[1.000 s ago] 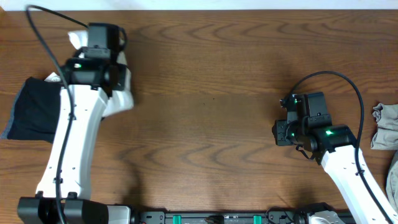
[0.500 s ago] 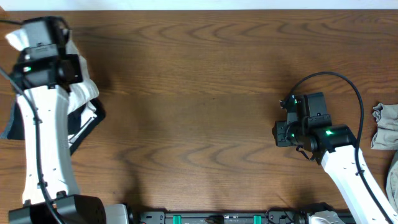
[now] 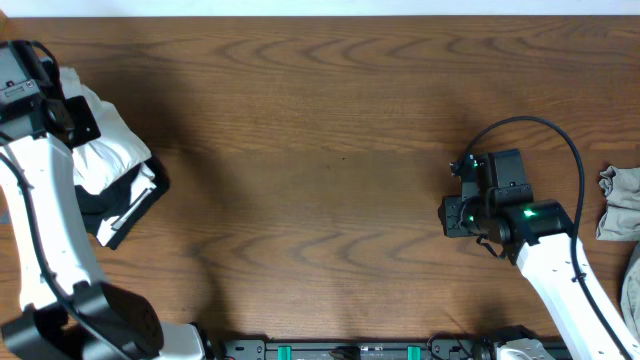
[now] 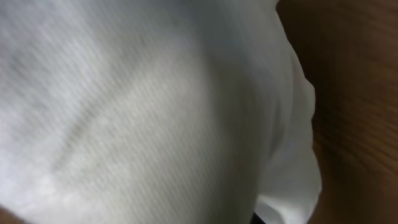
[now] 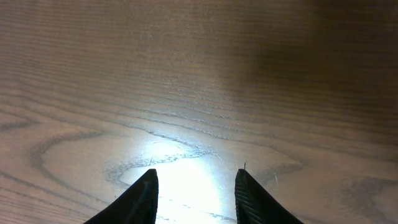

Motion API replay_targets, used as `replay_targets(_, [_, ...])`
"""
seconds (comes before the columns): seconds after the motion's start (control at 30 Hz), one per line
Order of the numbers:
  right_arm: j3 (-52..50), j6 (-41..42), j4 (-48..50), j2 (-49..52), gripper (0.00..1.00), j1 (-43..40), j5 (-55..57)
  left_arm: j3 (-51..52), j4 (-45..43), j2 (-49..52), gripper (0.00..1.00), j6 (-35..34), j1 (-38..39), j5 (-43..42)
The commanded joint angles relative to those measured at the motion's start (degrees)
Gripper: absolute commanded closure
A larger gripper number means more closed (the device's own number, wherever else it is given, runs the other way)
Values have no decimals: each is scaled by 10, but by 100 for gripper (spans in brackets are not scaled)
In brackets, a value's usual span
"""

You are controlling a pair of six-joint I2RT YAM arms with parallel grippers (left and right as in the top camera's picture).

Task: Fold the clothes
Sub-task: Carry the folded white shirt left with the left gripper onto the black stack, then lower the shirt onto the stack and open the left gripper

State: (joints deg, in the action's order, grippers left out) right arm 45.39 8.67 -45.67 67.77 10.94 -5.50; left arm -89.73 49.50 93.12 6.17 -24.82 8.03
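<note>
Where the white garment (image 3: 108,143) lies bunched at the left edge of the table (image 3: 320,150), near the far left corner, no label or lettering on it can be made out. It is a soft, rounded heap of plain white cloth with shallow creases. In the left wrist view it (image 4: 155,112) fills nearly the whole picture, a fine ribbed knit, blurred by closeness, with only a strip of brown wood (image 4: 354,93) down the right side. It rests partly on a dark garment (image 3: 92,200), whose edge toward the table's middle carries a pale strip (image 3: 135,203); whether that strip bears print is too small to tell.

The left gripper (image 3: 48,108) sits right against the white heap on its left side. Its fingers are covered by the wrist housing from above and do not show in its own camera, so I cannot tell whether it is clenched or released.

A grey-beige garment (image 3: 620,202) lies crumpled at the right edge, well apart from the white one. The right gripper (image 3: 452,205) is over the right half of the table, near the grey-beige cloth but not touching it. Its two dark fingertips (image 5: 144,193) stand parted above bare, glossy wood (image 5: 186,74), with nothing between them.
</note>
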Motion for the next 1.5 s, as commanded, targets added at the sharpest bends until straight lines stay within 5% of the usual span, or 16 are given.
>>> replay_targets(0.0, [5, -6, -3, -5, 61, -5, 1, -11, -3, 20, 94, -14, -10, -6])
replay_targets(0.5, [5, -6, -4, -5, 59, -5, 2, -11, 9, 39, 92, -50, -42, -6])
replay_targets(0.6, [5, -6, -4, -5, 59, -5, 2, -11, 29, 39, 20, -90, -57, -6])
replay_targets(0.73, [5, -6, -4, -3, 59, -5, 2, -11, 46, 39, 2, -140, -85, -51])
replay_targets(1.23, [5, -6, -4, 12, 59, -5, 1, -11, -3, 39, 1, -140, -121, -257])
replay_targets(1.27, [5, -6, -4, 12, 59, -5, 1, -11, -18, 39, 5, -134, -121, -280])
replay_targets(1.4, [5, -6, -4, 12, 59, -5, 1, -11, -61, 39, 59, -133, -123, -389])
replay_targets(1.47, [5, -6, -4, 12, 59, -5, 1, -11, -70, 41, 78, -135, -129, -432])
